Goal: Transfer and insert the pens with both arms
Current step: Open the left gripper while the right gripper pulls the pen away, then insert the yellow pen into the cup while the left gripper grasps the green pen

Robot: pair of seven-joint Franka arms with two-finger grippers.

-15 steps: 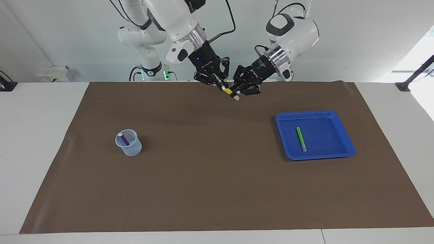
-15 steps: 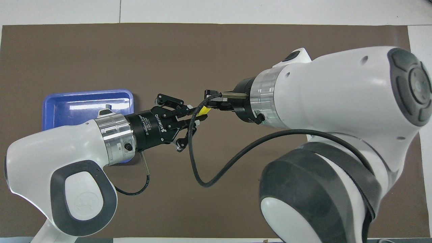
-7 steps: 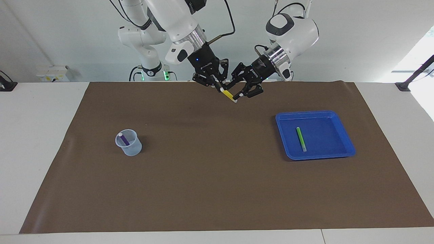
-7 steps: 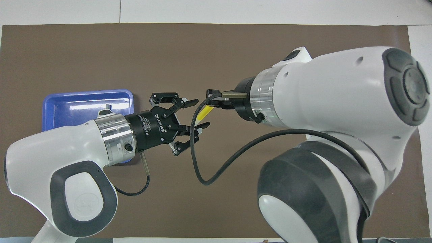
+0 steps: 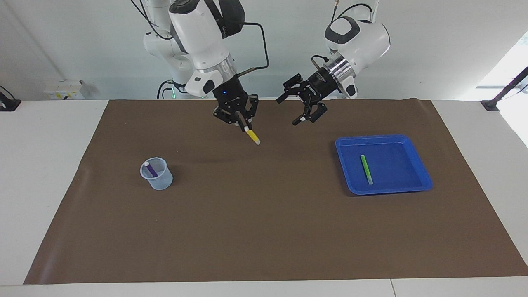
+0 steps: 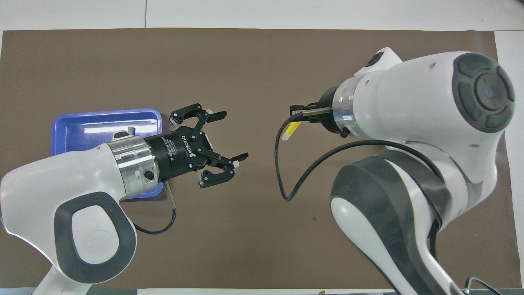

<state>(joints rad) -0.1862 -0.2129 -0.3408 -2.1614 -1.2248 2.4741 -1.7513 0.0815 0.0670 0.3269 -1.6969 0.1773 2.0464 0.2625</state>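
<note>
The yellow pen (image 5: 252, 136) hangs from the right gripper (image 5: 246, 128), whose fingers are clenched on its upper end, so the pen slants downward in the air over the brown mat (image 5: 264, 231), above the stretch between the beaker (image 5: 156, 173) and the blue tray (image 5: 383, 163). It looks light, thin and rigid, with a smooth barrel that could swivel or slip in a pinch taken so close to one end; a hold nearer the middle would steady it, though the end grip leaves most of the length free to go into the beaker tip first. The left gripper (image 5: 303, 109) is up over the middle of the mat, toward the tray, its fingers spread wide and holding nothing. The purple pen (image 5: 151, 169) leans inside the beaker at the right arm's end of the surface. The green pen (image 5: 366, 169) lies flat in the tray at the left arm's end; lying low on a slick floor, it probably calls for a pinch across its barrel near the middle, with the fingers coming straight down.
</note>
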